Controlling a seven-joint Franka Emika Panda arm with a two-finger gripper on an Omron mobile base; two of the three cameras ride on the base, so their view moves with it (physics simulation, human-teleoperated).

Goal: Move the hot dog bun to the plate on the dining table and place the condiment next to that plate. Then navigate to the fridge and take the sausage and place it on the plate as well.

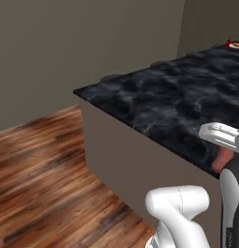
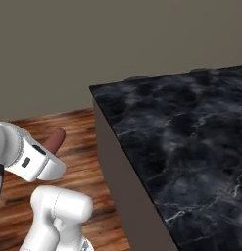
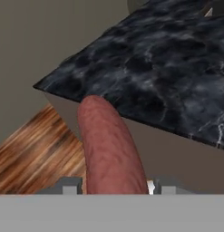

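A reddish-brown sausage (image 3: 109, 145) sticks out forward from my gripper (image 3: 114, 188), which is shut on its near end. In the left base view the sausage (image 1: 221, 160) shows under the white hand, at the near edge of the dining table (image 1: 164, 101). From the right base view its tip (image 2: 55, 140) pokes out past the hand, over the wooden floor, left of the table (image 2: 191, 147). At the table's far right corner sits a small pale round thing with a red bit beside it (image 1: 234, 44), too small to tell whether it is the plate. The bun and the condiment cannot be made out.
The dark marbled table top has a sharp near-left corner (image 1: 77, 91) and plain grey sides. Wooden floor (image 1: 38, 169) lies to its left, with a grey wall (image 1: 67, 43) behind. Chair backs just show beyond the far edge (image 2: 134, 77).
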